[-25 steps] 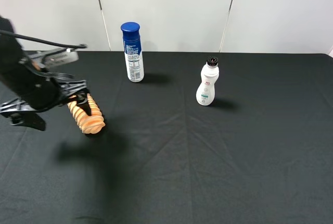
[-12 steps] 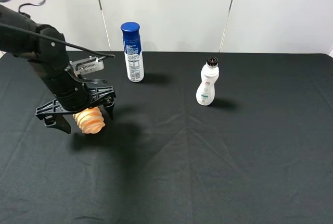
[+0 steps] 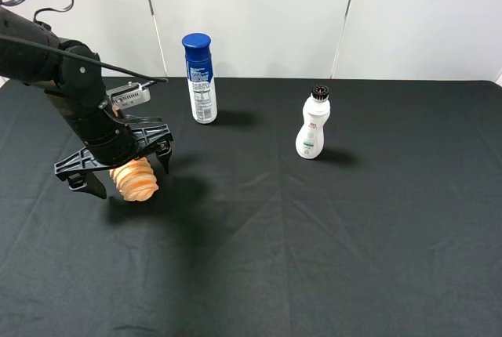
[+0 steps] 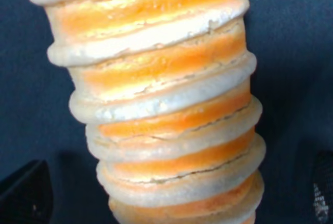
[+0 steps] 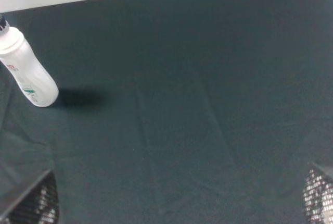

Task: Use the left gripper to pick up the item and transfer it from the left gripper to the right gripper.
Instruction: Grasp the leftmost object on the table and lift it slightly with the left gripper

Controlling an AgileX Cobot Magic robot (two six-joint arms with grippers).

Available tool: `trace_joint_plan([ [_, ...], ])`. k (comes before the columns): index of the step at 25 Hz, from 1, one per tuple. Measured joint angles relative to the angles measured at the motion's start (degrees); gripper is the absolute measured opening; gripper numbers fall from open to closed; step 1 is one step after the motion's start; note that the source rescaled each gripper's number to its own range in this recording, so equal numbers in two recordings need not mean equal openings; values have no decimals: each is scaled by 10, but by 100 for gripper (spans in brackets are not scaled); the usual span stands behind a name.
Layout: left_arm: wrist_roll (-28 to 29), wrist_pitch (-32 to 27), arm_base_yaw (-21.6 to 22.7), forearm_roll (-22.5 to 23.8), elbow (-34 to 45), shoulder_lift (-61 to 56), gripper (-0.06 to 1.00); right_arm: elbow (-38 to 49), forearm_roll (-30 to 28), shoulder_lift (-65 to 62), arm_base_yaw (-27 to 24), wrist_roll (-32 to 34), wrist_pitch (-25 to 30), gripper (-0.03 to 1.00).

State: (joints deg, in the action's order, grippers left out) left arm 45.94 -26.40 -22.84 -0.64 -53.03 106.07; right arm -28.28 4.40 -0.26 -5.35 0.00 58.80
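The item (image 3: pixel 135 181), a peach-tan ridged loaf, lies on the black table at the left. It fills the left wrist view (image 4: pixel 161 104). My left gripper (image 3: pixel 125 171) is over it, open, with one finger (image 3: pixel 86 184) on each side of the loaf. I cannot tell whether the fingers touch it. In the left wrist view only the fingertips (image 4: pixel 23 193) show at the lower corners. My right gripper (image 5: pixel 174 200) is open and empty over bare cloth; it is out of the exterior view.
A blue-capped spray can (image 3: pixel 200 78) stands behind the item, at the back. A small white bottle with a black cap (image 3: pixel 313 125) stands right of centre and also shows in the right wrist view (image 5: pixel 28 73). Black cloth (image 3: pixel 314 243) covers the table.
My left arm swung in from the left edge and came down over the item, open fingers now on both sides of it. The item has not moved.
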Motion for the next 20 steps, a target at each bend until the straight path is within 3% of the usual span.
trace_joint_plan([
  [7,34,0,0,24,0,0,98,0,0,0,0,0,0,100],
  [20,59,-6,0,24,0,6,94,0,0,0,0,0,0,100],
])
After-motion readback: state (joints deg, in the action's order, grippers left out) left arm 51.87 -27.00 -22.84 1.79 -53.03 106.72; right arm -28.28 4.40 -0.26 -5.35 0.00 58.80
